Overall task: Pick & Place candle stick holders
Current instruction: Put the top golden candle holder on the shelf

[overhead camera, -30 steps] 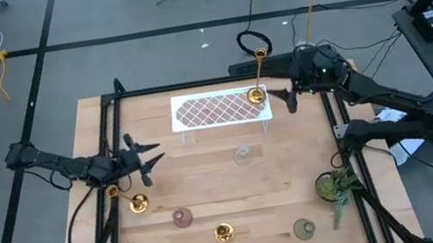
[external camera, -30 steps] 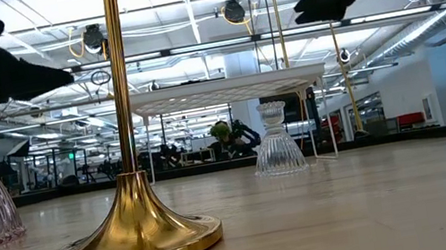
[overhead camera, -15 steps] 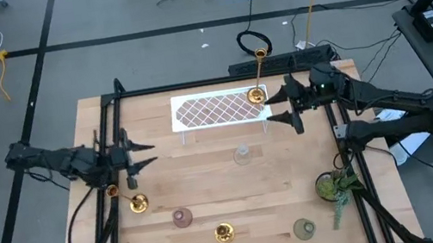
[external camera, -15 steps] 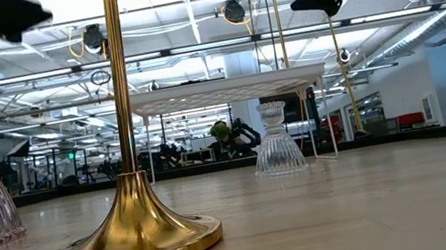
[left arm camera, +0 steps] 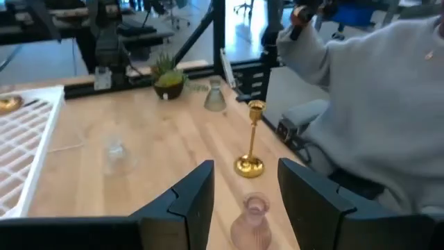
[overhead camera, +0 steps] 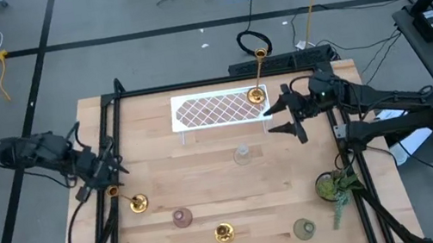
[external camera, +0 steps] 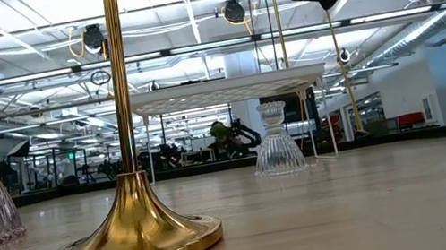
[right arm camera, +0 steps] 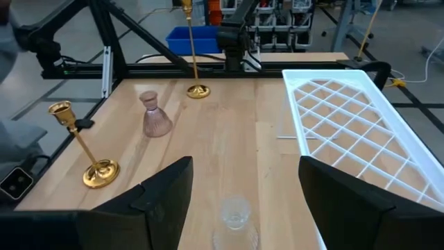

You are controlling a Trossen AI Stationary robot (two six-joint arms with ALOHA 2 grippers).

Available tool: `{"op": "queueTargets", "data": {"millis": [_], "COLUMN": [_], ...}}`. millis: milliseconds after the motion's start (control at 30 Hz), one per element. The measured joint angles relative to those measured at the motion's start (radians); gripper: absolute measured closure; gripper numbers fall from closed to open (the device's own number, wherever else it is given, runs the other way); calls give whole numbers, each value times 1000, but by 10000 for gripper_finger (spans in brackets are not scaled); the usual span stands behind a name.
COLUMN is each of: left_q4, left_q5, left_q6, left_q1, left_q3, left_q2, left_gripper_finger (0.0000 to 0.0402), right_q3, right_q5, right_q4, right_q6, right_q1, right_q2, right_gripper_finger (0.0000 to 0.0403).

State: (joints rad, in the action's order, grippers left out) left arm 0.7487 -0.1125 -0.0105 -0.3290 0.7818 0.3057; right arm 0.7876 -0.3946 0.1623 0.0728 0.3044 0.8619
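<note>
A tray (overhead camera: pixel 219 110) sits at the surface's (overhead camera: pixel 208 175) far edge with one candlestick (overhead camera: pixel 257 95) on its right end. A plant (overhead camera: pixel 335 184) stands by the right edge; two candlesticks (overhead camera: pixel 139 203) (overhead camera: pixel 224 233) and a cup (overhead camera: pixel 182 218) lie toward the near-left corner.

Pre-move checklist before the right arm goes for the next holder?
1. Right end effector open and empty: ok.
2. Clear glass cup upright, directly ahead of it: ok.
3. White tray has bare room; one gold candlestick stands at its right end: ok.
4. Left end effector at the table's left edge, away from the cup: ok.
5. Person in grey sleeve near the front edge, out of the path: cannot tell.
</note>
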Motion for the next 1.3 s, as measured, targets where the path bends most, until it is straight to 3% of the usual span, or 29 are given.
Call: {"op": "queueTargets", "data": {"millis": [133,300,567,767,900,1300], "left_q4": [31,51,88,179,256,265], "left_q5": [59,55,-103,-201,-190,-166], "left_q6": [-4,-12,6,41,20,8], "left_q1": [0,0,-2,-39,-69,-94], "left_q3": [0,-2,-4,-3,-2,-2], "left_q2": [16,57,143,135,112,105], "left_gripper_finger": [235,235,201,182,186,222], "right_q3": [0,0,0,0,0,0], "right_q5": [0,0,0,0,0,0], "right_q4": [0,2,11,-29,-31,-31], "right_q6": [0,0,64,68,70,70], "right_q1": [-17,-39,-68,-99,-118,-153], "right_q2": [0,0,0,0,0,1], "right_gripper_finger": [149,149,149,149,149,149]}}
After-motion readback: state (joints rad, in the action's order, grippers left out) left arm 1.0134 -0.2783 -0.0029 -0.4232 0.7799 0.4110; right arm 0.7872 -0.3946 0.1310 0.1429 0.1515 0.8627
